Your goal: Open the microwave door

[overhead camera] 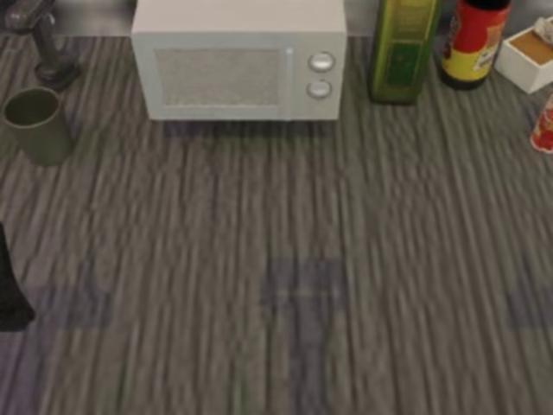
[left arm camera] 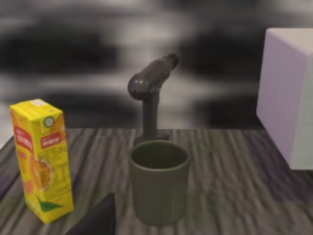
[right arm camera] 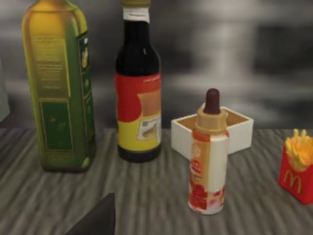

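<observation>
The white microwave [overhead camera: 239,56] stands at the back of the table, left of centre, and its side wall [left arm camera: 288,98] also shows in the left wrist view. Its door [overhead camera: 216,78], with the grey speckled window, lies flat against the front, shut. Two silver knobs [overhead camera: 320,61] sit to the right of the door. My left gripper [overhead camera: 10,294] is parked at the table's left edge, far in front of the microwave. Only a dark tip of it [left arm camera: 95,220] shows in its wrist view. My right gripper [right arm camera: 98,218] is outside the top view and faces the bottles at the back right.
An olive cup [overhead camera: 39,125] and a dark grey handheld tool [overhead camera: 47,43] stand left of the microwave, with an orange juice carton [left arm camera: 41,159] nearby. To the right are a green oil bottle [overhead camera: 402,47], a dark sauce bottle [overhead camera: 473,39], a small white box [overhead camera: 531,56], a red-and-white bottle [overhead camera: 544,125] and a fries box [right arm camera: 297,166].
</observation>
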### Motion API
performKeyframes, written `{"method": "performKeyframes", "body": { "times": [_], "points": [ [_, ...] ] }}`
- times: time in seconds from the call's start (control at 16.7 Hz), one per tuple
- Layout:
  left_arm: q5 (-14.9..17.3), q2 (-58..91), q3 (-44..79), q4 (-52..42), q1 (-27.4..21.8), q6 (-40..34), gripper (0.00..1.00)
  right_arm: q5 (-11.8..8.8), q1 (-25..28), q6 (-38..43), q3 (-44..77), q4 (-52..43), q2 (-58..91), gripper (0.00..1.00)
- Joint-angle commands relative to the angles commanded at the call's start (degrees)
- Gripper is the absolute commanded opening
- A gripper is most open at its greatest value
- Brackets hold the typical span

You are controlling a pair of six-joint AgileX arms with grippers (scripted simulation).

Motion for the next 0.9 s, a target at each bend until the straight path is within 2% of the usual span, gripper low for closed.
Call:
{"method": "performKeyframes", "body": {
  "times": [0.24,0.48,0.66,0.9],
  "points": [
    [-0.16,1.53,1.18,-1.44,-0.43,0.10,1.00,0.00,0.00,0.00,0.00,0.00,0.00,1.00],
    [-1.17,10.93,9.01,-9.74,-3.11,0.11,1.00,0.00,0.00,0.00,0.00,0.00,0.00,1.00],
    [-2.23,22.00,19.80,-18.73,-6.34,-0.73,1.00,0.00,0.00,0.00,0.00,0.00,0.00,1.00],
    [-3.83,39.69,40.70,-30.62,-11.75,-3.84,1.00,0.00,0.00,0.00,0.00,0.00,0.00,1.00]
  ]
}}
